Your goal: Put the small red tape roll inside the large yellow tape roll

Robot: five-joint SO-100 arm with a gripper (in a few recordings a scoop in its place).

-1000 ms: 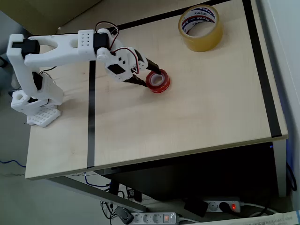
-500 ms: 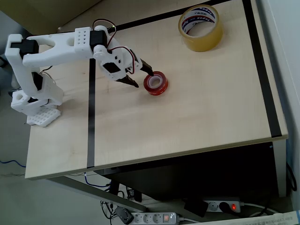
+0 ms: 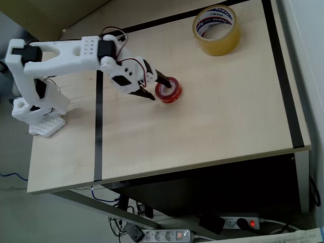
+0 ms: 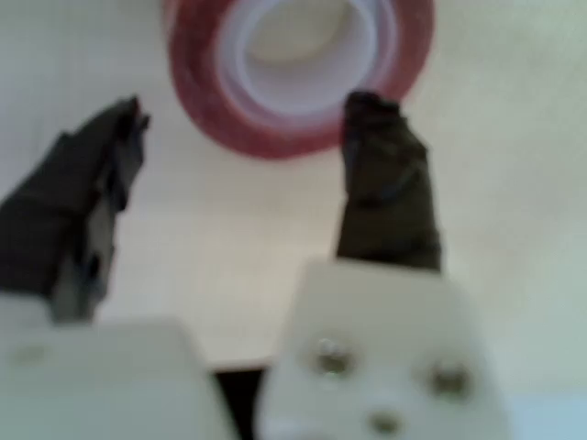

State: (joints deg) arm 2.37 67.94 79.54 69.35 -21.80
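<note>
Reaching across the pale wooden surface (image 3: 202,116), I hold my pincer (image 3: 158,87) spread wide just at the small red tape roll (image 3: 168,89), gripping nothing. In the wrist view my two dark fingers (image 4: 385,183) stand well apart, and the small red tape roll (image 4: 293,69) lies flat just beyond their tips, the right-hand tip close to its rim; I cannot tell whether it touches. In the overhead view the large yellow tape roll (image 3: 216,29) sits well apart from the red roll, up and to the right of it, near the surface's far edge. A black stripe (image 3: 98,126) runs along the surface on the red roll's left, past my white arm (image 3: 66,53).
</note>
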